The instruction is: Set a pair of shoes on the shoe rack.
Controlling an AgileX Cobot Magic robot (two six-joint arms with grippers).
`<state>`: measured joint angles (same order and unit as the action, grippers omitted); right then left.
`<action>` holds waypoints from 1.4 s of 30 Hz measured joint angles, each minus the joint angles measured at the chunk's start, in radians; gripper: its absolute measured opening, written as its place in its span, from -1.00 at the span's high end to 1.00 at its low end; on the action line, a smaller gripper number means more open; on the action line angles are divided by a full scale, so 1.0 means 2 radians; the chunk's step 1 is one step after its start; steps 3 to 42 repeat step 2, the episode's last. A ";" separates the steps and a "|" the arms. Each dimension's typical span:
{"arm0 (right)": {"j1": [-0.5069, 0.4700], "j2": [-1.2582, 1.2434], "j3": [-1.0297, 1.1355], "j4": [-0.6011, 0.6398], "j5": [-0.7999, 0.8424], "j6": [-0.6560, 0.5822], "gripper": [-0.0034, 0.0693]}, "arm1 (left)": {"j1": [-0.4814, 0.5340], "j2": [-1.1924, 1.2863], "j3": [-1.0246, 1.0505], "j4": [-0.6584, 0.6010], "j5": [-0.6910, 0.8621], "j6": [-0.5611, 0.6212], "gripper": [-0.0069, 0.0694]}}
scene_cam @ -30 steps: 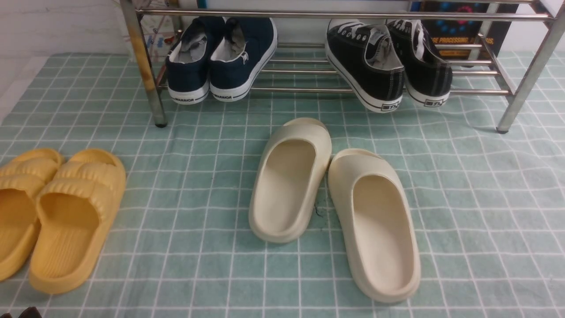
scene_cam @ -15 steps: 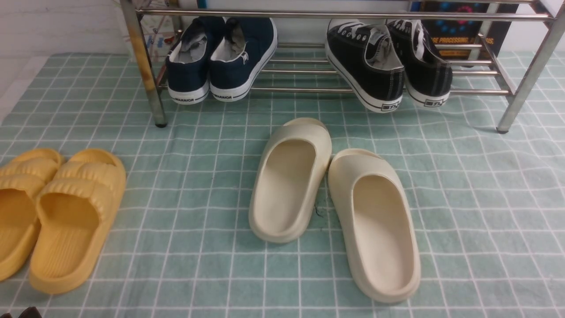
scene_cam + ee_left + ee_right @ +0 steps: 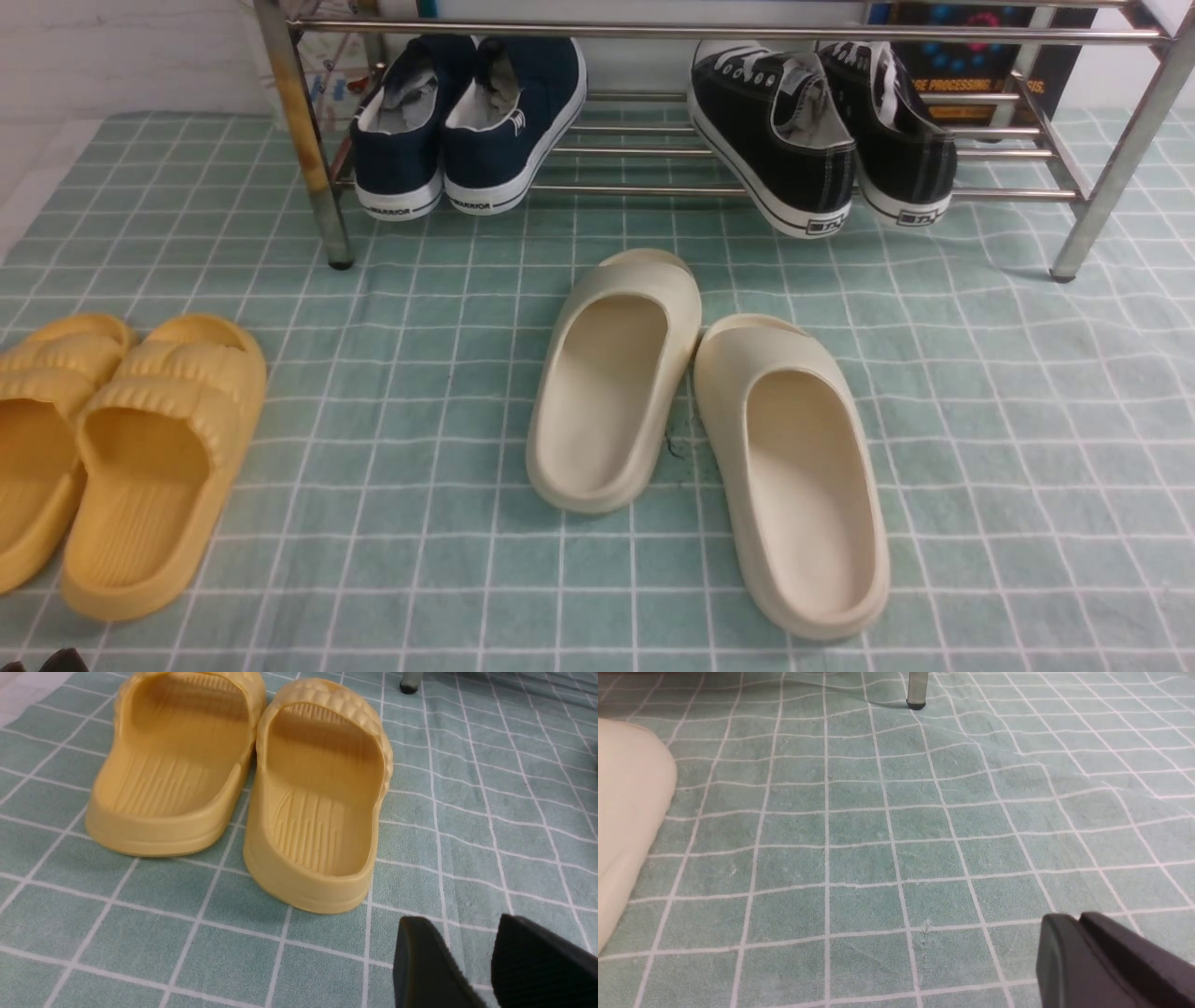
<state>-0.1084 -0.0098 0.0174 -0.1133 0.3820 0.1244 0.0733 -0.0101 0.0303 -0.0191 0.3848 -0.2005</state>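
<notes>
Front view: the black sneakers sit on the lower bars of the shoe rack, toward its right end, heels facing the camera and hanging slightly past the front bar; the left one is angled, the two close together. A pair of navy sneakers stands on the same bars toward the left end, near the rust-stained leg. On the green checked cloth in front of the rack lie two cream slides, touching near their toes, and at the far left two yellow slides. Only a dark tip of the left gripper shows here, at the bottom left corner.

Left wrist view: the left gripper hangs over the cloth with a clear gap between its dark fingers, holding nothing. The yellow slides lie side by side just ahead of the jaws, heels toward them; a rack foot stands well beyond.

Right wrist view: the right gripper has its fingers pressed together with nothing between them. Bare cloth lies ahead of the jaws, one cream slide off to the side, a rack foot far ahead.
</notes>
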 joint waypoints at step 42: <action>0.000 0.000 0.000 0.000 0.000 0.000 0.71 | 0.000 0.000 0.000 0.000 0.000 0.000 0.19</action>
